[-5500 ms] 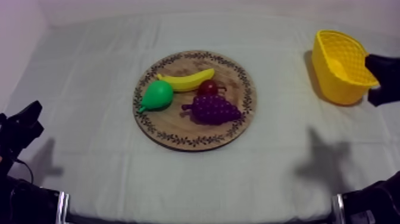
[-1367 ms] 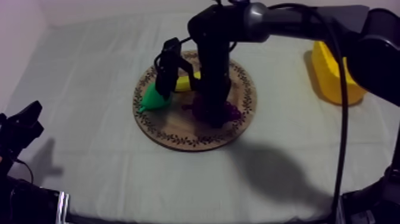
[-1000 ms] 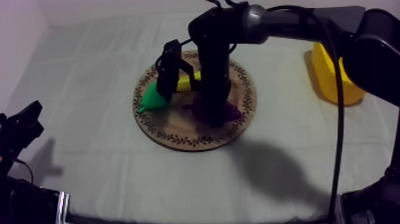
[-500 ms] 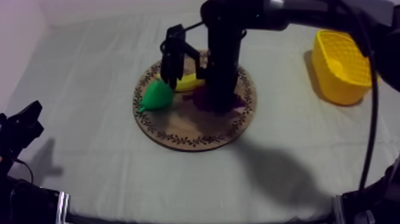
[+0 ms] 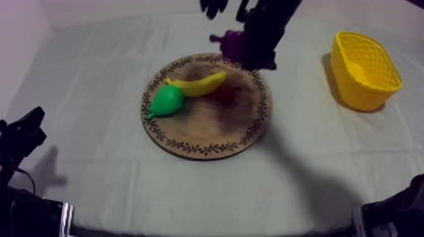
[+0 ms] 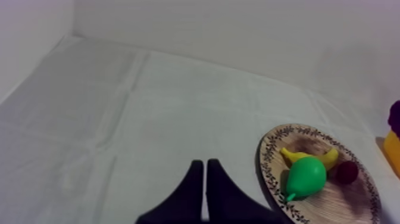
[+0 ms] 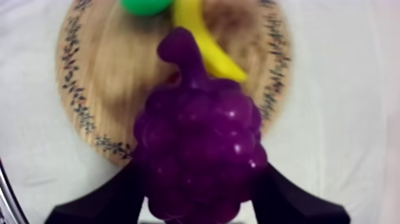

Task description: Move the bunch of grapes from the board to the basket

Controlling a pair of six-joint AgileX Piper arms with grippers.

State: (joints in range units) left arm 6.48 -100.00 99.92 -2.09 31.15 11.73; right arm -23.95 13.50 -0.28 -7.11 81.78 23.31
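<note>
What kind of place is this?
Probably a robot practice setup, not a kitchen: a cloth-covered table, a toy banana and pear on a wooden board, and the right gripper holds a toy bunch of grapes.

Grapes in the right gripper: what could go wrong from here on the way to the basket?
The right gripper holds the bunch of grapes only by its bumpy sides, so it might slip in the swing.
A drop now would likely land on the wooden board near the banana and small red fruit, scattering them.
The yellow basket stands off to the side; an off-centre release could catch its rim.
</note>
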